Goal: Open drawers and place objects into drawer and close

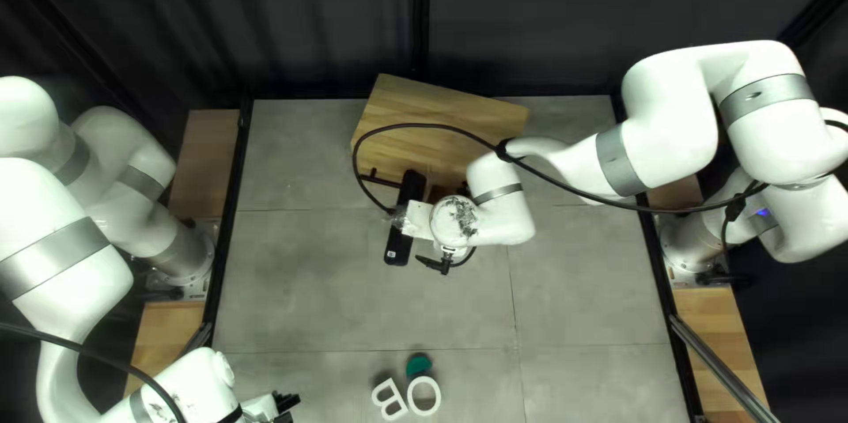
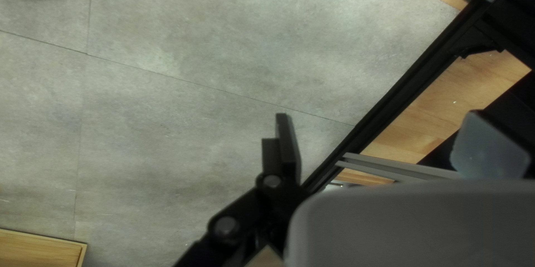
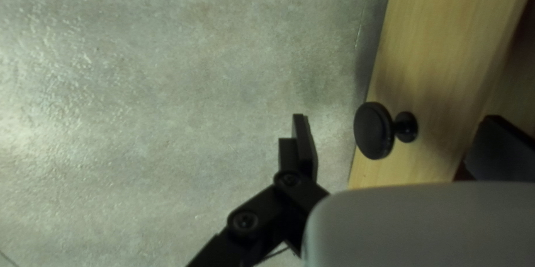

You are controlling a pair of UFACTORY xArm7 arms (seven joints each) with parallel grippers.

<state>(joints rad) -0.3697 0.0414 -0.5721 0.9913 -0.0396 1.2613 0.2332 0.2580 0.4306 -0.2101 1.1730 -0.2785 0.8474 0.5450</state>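
With the curtain side as twelve o'clock, seen from the middle of the table (image 1: 583, 290), nearest me are the two white letters at six. The B (image 1: 389, 400) sits a touch toward seven, tilted, with the O (image 1: 411, 396) just beside it. A dark green rounded piece (image 1: 418, 365) is right at the O's far side; whether they touch I can't tell. These loose things all lie out on the table.

Over between seven and eight, the left gripper (image 1: 284, 404) reaches in at the near edge. Its fingers stand wide apart with nothing gripped, only bare grey tabletop, the black edge rail and some wood under them.

Farther off, just past the middle toward twelve, the right gripper (image 1: 463, 187) points down at the cabinet's front, its arm coming across from about two o'clock. It's unclenched too: one finger is on the near side of the drawer front (image 3: 434, 66), the other over the reddish-brown inside. A round black knob (image 3: 373, 130) is between them, not pinched.

The light wooden cabinet (image 1: 442, 114) stands at twelve, turned at a slant, and that drawer is open. Between ten and eleven, a slim black handle (image 1: 382, 178) sticks out along its front. What's in the drawer, I can't see. Behind it all hangs the dark curtain (image 1: 309, 26).
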